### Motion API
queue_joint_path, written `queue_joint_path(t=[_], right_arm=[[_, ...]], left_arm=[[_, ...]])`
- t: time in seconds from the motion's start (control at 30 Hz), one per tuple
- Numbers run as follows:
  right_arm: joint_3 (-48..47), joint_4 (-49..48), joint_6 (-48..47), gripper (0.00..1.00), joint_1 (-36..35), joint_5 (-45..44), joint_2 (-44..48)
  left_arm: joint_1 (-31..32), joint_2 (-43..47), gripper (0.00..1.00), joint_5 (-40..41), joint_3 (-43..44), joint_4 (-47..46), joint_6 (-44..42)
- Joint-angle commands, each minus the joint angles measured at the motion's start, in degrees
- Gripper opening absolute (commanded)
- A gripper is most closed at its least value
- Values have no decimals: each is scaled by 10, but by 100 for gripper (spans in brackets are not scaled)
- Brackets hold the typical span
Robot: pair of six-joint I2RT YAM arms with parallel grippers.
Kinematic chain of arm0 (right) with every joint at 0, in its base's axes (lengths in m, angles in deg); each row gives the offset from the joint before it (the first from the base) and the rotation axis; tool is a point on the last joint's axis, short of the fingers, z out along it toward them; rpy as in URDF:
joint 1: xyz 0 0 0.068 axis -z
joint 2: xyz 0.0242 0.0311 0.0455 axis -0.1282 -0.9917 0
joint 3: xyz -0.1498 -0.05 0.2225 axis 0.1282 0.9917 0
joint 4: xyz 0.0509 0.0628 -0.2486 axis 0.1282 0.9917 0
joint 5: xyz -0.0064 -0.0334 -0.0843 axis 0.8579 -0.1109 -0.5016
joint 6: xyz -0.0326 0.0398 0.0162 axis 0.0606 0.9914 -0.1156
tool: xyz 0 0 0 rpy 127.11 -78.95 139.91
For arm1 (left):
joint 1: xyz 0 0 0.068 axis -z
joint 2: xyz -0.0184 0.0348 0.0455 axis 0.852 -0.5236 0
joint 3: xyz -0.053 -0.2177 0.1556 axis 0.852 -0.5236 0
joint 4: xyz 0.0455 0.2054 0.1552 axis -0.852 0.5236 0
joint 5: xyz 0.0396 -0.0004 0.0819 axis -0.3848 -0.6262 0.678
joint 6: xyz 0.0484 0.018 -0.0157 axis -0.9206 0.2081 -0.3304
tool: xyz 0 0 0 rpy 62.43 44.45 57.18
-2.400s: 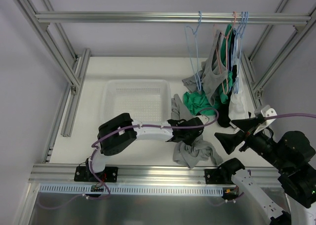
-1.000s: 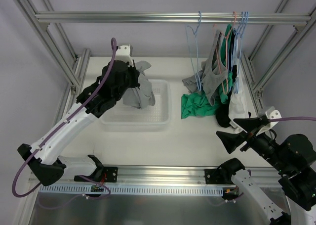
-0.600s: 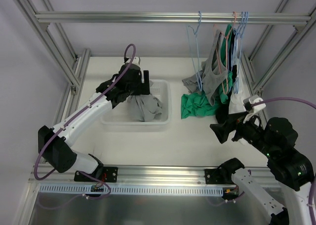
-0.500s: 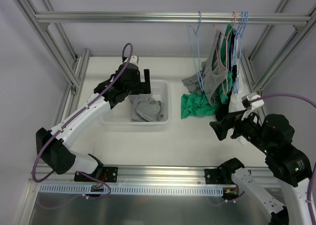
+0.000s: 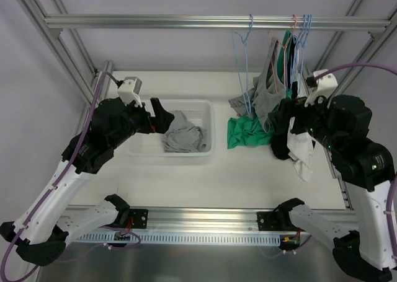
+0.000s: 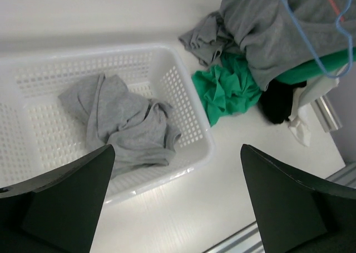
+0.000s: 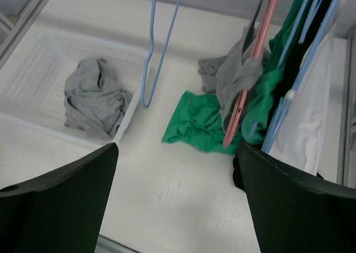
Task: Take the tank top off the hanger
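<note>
A grey tank top hangs on a pink hanger from the top rail, among green, black and white garments. In the right wrist view the tank top drapes over the pink hanger. My right gripper is open just in front of the hanging clothes, with nothing between its fingers. My left gripper is open above the basket's left part, also with nothing in it. The tank top shows at the top right of the left wrist view.
A white basket holds a crumpled grey garment. A green garment and a black one lie on the table under the rail. An empty blue hanger hangs left of the clothes. A white garment hangs at the right.
My left gripper opened and dropped the grey garment into the basket, then drew back to the left. My right arm rose and moved up to the hanging clothes.
</note>
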Motion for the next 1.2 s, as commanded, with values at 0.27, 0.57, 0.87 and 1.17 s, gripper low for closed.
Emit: queue_joint_path(t=[0.27, 0.57, 0.87, 1.17], right_arm=[[-211, -45, -45, 60, 106, -37, -237], [-268, -54, -51, 45, 110, -62, -325], [-264, -54, -43, 45, 110, -25, -322], [-260, -54, -60, 46, 112, -52, -322]], left_arm=[[-2, 62, 99, -57, -80, 156, -85], [-2, 71, 99, -19, -166, 145, -87], [-2, 80, 99, -39, -179, 135, -87], [-3, 86, 99, -42, -183, 133, -87]])
